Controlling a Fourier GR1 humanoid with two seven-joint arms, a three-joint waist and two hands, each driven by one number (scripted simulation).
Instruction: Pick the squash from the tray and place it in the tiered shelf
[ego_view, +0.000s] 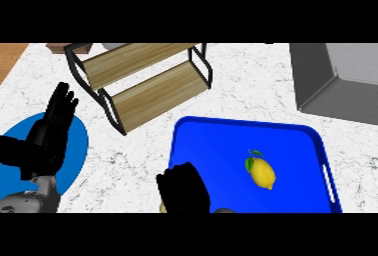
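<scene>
Head view, steep look down on a white marbled desk (244, 95).

Blue tray (221, 140) sits at 4 o'clock on the desk, rim raised, with a white handle slot on its right edge. On it, right of centre: a yellow lemon (260, 172) with a green leaf at its top end, lying free, nothing touching it.

Right robot hand (184, 192) comes in at 6 o'clock over the tray's lower left corner, fingers curled downward. A sliver of yellow (163, 207) shows at the hand's lower left edge, mostly hidden; can't tell if that is the squash. Can't tell whether the fingers are closed on it either, so the grasp state is unclear. No squash is plainly visible anywhere else on the tray.

Left robot hand (50, 131) is at 9 o'clock, released, fingers straight and pointing up, resting above a round blue plate (74, 150) at the left edge.

Tiered shelf (144, 82) stands at 11 o'clock: black wire frame, two wooden boards, skewed diagonally. Both boards are bare. It is well apart from the right robot hand and close to the left one's fingertips.

Grey sink basin (325, 80) sits at 2 o'clock, beyond the tray.
</scene>
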